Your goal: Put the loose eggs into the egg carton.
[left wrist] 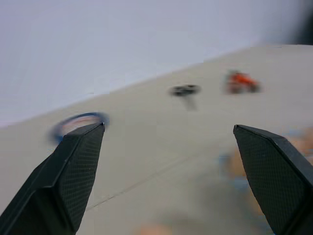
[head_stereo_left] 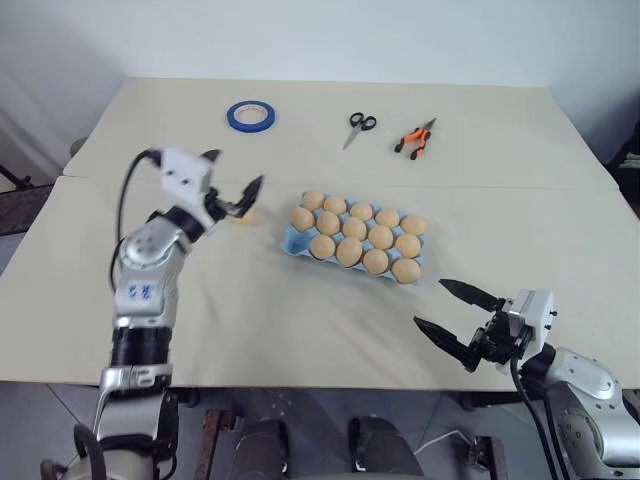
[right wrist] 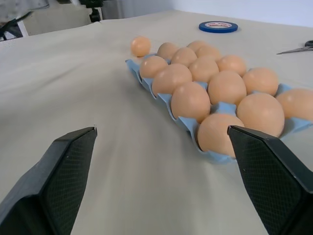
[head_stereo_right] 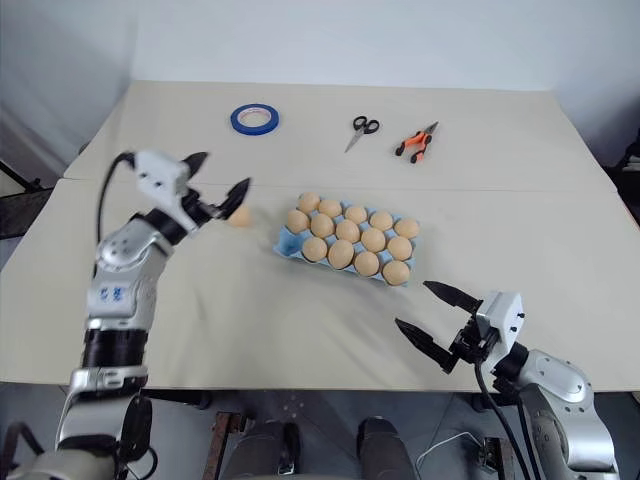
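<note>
1. One loose egg (head_stereo_right: pixel 238 215) is lying on the surface (head_stereo_right: pixel 300 320) in the left-centre of the right eye view, just beside the left end of the egg carton (head_stereo_right: pixel 287 243) but apart from it.
2. The egg carton is sitting in the middle of the frame, and its cups are holding many eggs; one corner cup at its left end looks empty to me.
3. I am judging that the egg is light, smooth and fragile, and that it is rolling easily; the best hold is gentle, across its narrow middle, with little force.
4. The left pincer (head_stereo_right: pixel 220 200) is hanging just above and left of the loose egg, with its jaws wide apart and holding nothing.
5. The right pincer (head_stereo_right: pixel 425 320) is waiting in the lower right of the frame, close to the carton, also wide and empty.
6. Further up the frame, a blue tape roll (head_stereo_right: pixel 254 119), scissors (head_stereo_right: pixel 358 130) and orange pliers (head_stereo_right: pixel 415 142) are lying on the surface.
</note>
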